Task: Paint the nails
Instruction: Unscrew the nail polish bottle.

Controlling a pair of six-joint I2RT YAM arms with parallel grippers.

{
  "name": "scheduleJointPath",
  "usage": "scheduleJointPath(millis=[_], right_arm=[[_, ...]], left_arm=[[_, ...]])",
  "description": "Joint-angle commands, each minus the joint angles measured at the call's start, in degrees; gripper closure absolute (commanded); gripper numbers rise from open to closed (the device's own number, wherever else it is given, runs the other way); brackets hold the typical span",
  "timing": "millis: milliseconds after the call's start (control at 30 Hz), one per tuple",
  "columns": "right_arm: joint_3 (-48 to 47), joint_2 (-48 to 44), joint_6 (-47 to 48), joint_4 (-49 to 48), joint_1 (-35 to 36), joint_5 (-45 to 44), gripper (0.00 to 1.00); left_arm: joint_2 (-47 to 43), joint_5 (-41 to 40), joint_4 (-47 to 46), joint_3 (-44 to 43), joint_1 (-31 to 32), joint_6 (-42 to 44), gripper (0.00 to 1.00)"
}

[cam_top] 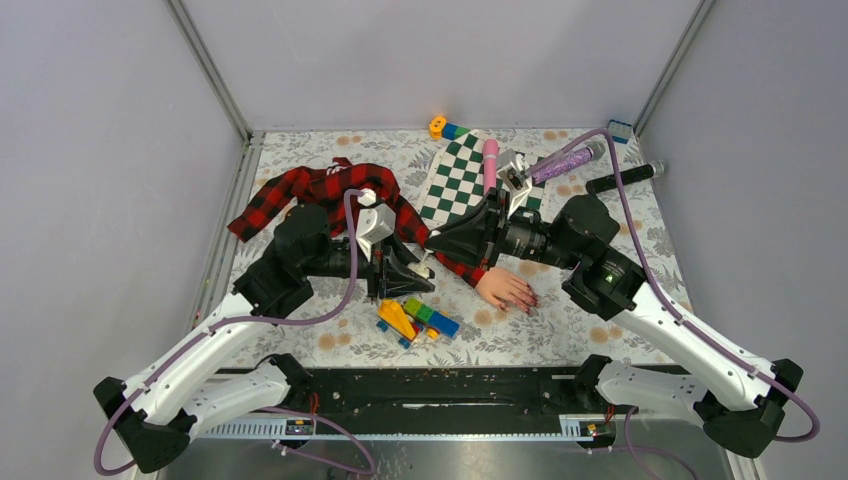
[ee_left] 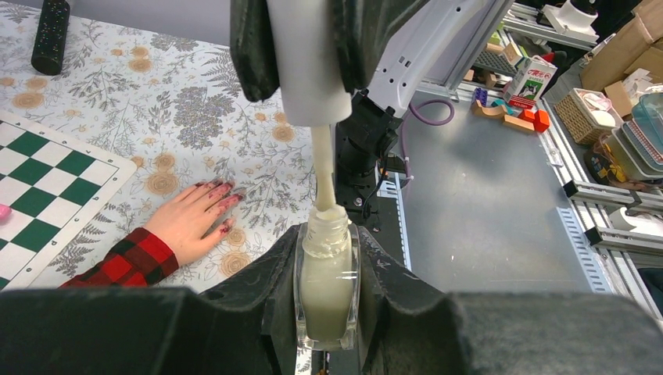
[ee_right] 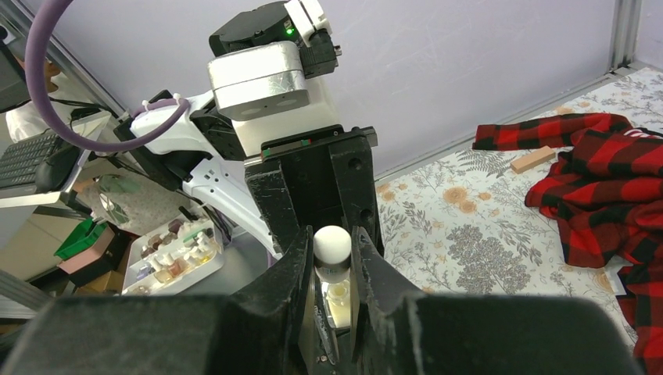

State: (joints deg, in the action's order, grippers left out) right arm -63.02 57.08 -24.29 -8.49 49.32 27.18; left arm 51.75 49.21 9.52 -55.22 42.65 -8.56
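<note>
My left gripper (ee_left: 327,262) is shut on a small pale bottle (ee_left: 327,285), held upright with its neck open. My right gripper (ee_right: 332,258) is shut on the bottle's white cap (ee_right: 332,244) right above it. The cap (ee_left: 313,74) carries a pale brush stem (ee_left: 322,168) that reaches down into the bottle neck. The pale pink mannequin hand (ee_left: 188,223) lies flat on the floral cloth, right of the bottle, with a red-black plaid sleeve (ee_left: 125,262). Its nails (ee_left: 225,194) are dark red and smeared. In the top view the hand (cam_top: 505,290) lies right of both grippers.
A green-white chessboard (cam_top: 462,178) lies behind the hand, with a pink stick (cam_top: 490,160) on it. A purple glitter cylinder (cam_top: 565,160) and a black cylinder (cam_top: 625,178) lie at the back right. Coloured bricks (cam_top: 415,318) lie near the front. A plaid shirt (cam_top: 320,195) lies at the left.
</note>
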Motion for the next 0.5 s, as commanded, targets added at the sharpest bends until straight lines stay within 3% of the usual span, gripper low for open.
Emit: scheduleJointPath(millis=[0,467], right_arm=[[-1.9,-0.1,-0.2,-1.1,-0.5,1.7,1.0],[-2.0,-0.4,0.4,0.1,-0.5,1.3,1.0]], left_arm=[[-1.4,-1.3,-2.9,-0.7,-0.4,0.5,1.0],[-1.8,-1.7,-3.9,-0.2,-0.7,0.0,1.0]])
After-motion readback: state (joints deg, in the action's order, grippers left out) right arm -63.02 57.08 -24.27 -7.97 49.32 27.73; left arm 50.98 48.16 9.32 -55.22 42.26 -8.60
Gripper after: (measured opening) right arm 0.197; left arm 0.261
